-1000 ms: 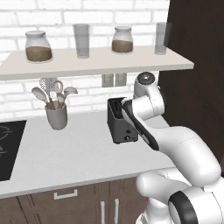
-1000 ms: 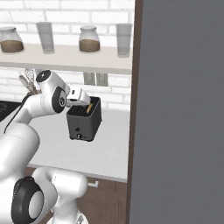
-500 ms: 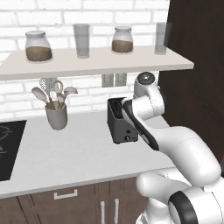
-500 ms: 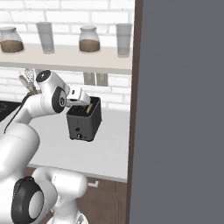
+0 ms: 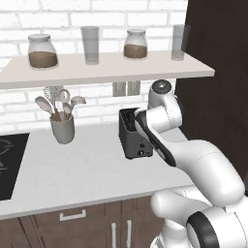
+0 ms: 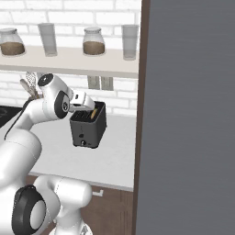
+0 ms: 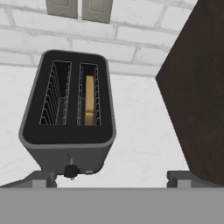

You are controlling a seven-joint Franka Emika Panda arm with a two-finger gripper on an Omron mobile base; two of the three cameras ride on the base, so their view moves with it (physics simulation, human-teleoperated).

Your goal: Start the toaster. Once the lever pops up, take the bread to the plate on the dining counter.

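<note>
The black toaster (image 7: 65, 131) stands on the light counter below my hand, with its round knob (image 7: 70, 171) low on the front face. A tan slice of bread (image 7: 89, 99) sits down in the right slot; the left slot is empty. My gripper (image 7: 113, 180) hovers open just above and in front of the toaster, its fingertips (image 7: 41, 178) spread wider than the toaster and holding nothing. From the right base view, the gripper (image 6: 90, 107) hangs over the toaster (image 6: 87, 132) and the bread (image 6: 93, 113) peeks out. The arm partly covers the toaster (image 5: 131, 141). The plate and the dining counter are out of view.
A tall dark cabinet (image 5: 215, 97) stands close on the toaster's right side. A grey utensil holder (image 5: 63, 130) and a black cooktop (image 5: 9, 164) are to the left. A shelf (image 5: 97, 70) with jars and glasses runs overhead. Wall outlets (image 7: 78, 8) sit behind the toaster.
</note>
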